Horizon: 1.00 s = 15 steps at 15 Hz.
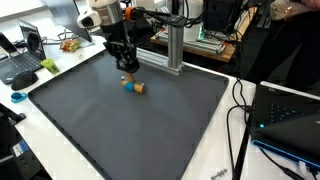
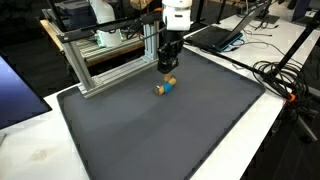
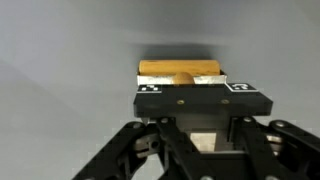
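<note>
Right below my gripper [image 1: 125, 68] hangs a wooden mallet with a blue band around its head. It is held in my gripper, lifted above the far half of the dark mat [image 1: 120, 135]. In the wrist view its wooden head and handle show, the head crosswise just beyond my fingertips, and the blue band is hidden from that camera. My fingers are closed on its handle. The metal frame [image 2: 105, 60] stands just behind me at the mat's edge, so a wide swing backward might clip it. The cables [image 2: 275, 75] lie well apart, off the mat. By count, I see one wooden mallet with a blue band, one mat, one frame and one open laptop [image 2: 215, 35] behind.
</note>
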Each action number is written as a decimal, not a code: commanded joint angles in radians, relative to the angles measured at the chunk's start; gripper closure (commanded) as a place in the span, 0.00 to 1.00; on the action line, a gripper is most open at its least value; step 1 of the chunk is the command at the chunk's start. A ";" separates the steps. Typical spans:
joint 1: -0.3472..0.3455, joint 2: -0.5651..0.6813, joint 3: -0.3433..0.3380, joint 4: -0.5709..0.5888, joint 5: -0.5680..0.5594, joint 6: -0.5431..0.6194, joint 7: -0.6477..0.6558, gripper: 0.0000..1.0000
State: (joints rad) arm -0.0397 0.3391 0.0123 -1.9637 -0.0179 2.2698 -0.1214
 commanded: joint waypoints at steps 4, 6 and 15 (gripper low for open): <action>0.009 0.006 -0.013 -0.014 -0.018 0.117 0.029 0.78; 0.012 -0.002 -0.016 -0.016 -0.026 0.152 0.039 0.78; 0.009 0.021 -0.005 -0.015 0.001 0.171 0.031 0.78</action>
State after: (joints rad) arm -0.0355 0.3545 0.0104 -1.9667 -0.0223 2.4705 -0.1018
